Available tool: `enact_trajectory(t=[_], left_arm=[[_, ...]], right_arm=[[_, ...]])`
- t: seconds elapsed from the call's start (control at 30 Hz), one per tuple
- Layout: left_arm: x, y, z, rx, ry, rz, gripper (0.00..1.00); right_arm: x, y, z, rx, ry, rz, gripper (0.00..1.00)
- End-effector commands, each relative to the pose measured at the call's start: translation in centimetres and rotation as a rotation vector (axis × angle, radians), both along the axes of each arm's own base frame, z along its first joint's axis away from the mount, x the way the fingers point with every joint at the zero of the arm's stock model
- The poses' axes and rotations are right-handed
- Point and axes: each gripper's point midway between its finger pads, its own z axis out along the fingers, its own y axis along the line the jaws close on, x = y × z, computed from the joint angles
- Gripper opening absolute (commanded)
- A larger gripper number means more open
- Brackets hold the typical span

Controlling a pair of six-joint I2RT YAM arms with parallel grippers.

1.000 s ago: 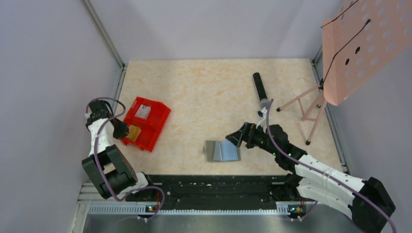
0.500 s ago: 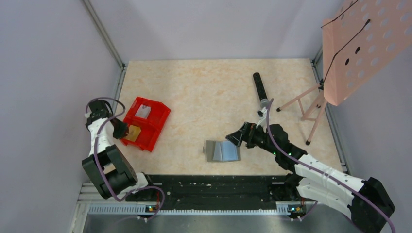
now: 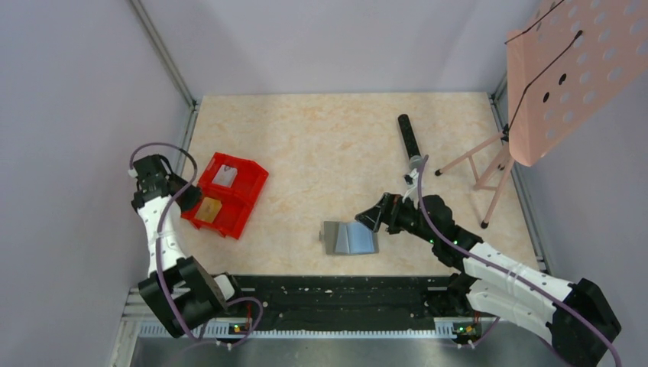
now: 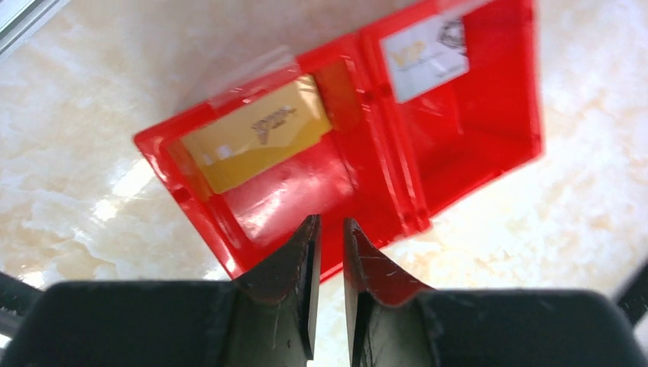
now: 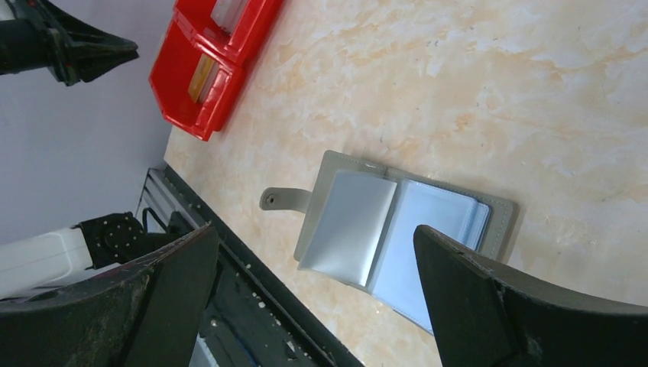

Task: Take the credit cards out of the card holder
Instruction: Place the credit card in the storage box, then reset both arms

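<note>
The card holder [image 3: 350, 238] lies open on the table near the front edge, pale blue-grey panels up; it also shows in the right wrist view [image 5: 397, 229] with its strap to the left. My right gripper [image 3: 365, 217] is open wide and empty, just above and behind it [image 5: 315, 229]. My left gripper [image 3: 183, 197] is beside the red bin's left edge. In the left wrist view [image 4: 328, 222] its fingers are nearly together with nothing between them. A gold card [image 4: 256, 134] and a white card [image 4: 426, 55] lie in the bin's two compartments.
The red two-compartment bin [image 3: 243, 216] stands at the left of the table. A black microphone [image 3: 409, 138] lies at the back right. A pink music stand [image 3: 565, 76] with tripod legs [image 3: 481, 164] stands at the right edge. Walls enclose the table.
My left arm has risen a little, still beside the red bin, leaving the gold card in it. The right arm and the card holder have not moved.
</note>
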Motion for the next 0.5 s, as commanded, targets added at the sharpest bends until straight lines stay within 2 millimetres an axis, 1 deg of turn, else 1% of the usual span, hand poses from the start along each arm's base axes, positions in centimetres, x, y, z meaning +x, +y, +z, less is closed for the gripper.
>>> enact_trajectory(t=[0.0, 0.07, 0.13, 0.2, 0.27, 0.3, 0.33, 0.4, 0.47], left_arm=[[1.9, -2.1, 5.6, 0.039, -0.221, -0.114, 0.24], [2.0, -3.6, 7.2, 0.049, -0.273, -0.169, 0.29], [2.2, -5.6, 8.5, 0.045, -0.321, -0.245, 0.38], [2.4, -8.0, 9.7, 0.049, -0.356, -0.343, 0.53], [2.3, -11.0, 10.7, 0.056, -0.381, -0.454, 0.69], [2.2, -12.5, 11.2, 0.059, -0.396, -0.512, 0.81], [2.0, -13.9, 11.6, 0.062, -0.408, -0.563, 0.96], [1.4, -16.2, 12.2, 0.058, -0.435, -0.644, 0.99], [0.8, -17.9, 12.7, 0.046, -0.481, -0.704, 0.99]], right_arm=[[1.2, 0.1, 2.7, 0.001, -0.063, -0.01, 0.99], [1.3, -0.1, 2.9, -0.017, -0.07, -0.019, 0.99], [1.5, -0.5, 3.1, -0.038, -0.081, -0.036, 0.99], [1.7, -1.2, 3.2, -0.074, -0.089, -0.058, 0.99], [1.9, -1.8, 3.3, -0.115, -0.097, -0.076, 0.99], [1.9, -2.1, 3.4, -0.136, -0.101, -0.081, 0.99], [1.9, -2.3, 3.7, -0.152, -0.113, -0.079, 0.99], [1.8, -2.7, 4.3, -0.179, -0.13, -0.078, 0.99], [1.8, -3.2, 4.7, -0.198, -0.139, -0.09, 0.99]])
